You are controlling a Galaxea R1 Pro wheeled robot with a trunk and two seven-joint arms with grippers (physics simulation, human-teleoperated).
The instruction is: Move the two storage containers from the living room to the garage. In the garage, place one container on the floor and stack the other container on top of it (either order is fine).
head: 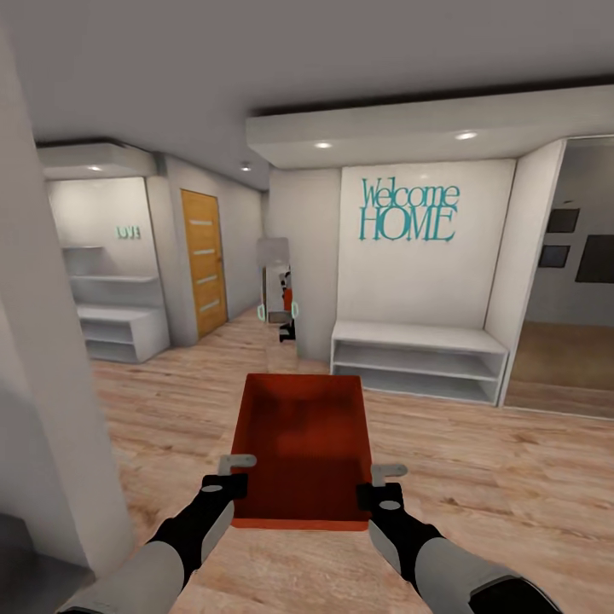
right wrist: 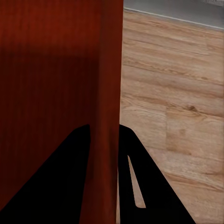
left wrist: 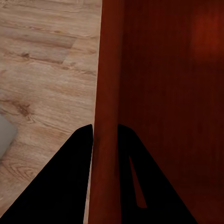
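Carrying one orange-red storage container [head: 304, 443] out in front, above a light wood plank floor [head: 477, 486]. Left gripper [head: 236, 474] pinched tight on the box's left wall near the close end, one finger inside and one outside. Right gripper [head: 380, 482] pinched tight on the right wall the same way. Seen up close from the left wrist, black fingers [left wrist: 65, 186] squeezing the thin red wall [left wrist: 108, 116]; same from the right wrist, fingers [right wrist: 60, 182] on both sides of the wall [right wrist: 109, 93]. Box open on top, nothing inside.

Ahead, one low white shelf bench [head: 418, 358] under teal letters saying Welcome HOME [head: 408, 210]. Off to the left, one orange-brown door [head: 204, 260] and more white shelves [head: 115, 311] with a small teal sign [head: 128, 231] above. Between them, a narrow mirror [head: 277, 290]. Close on the left, a big white wall corner [head: 51, 409]. On the right, an opening into a darker room [head: 567, 281]. Four small ceiling lights glowing. Bare floor straight ahead up to the bench.
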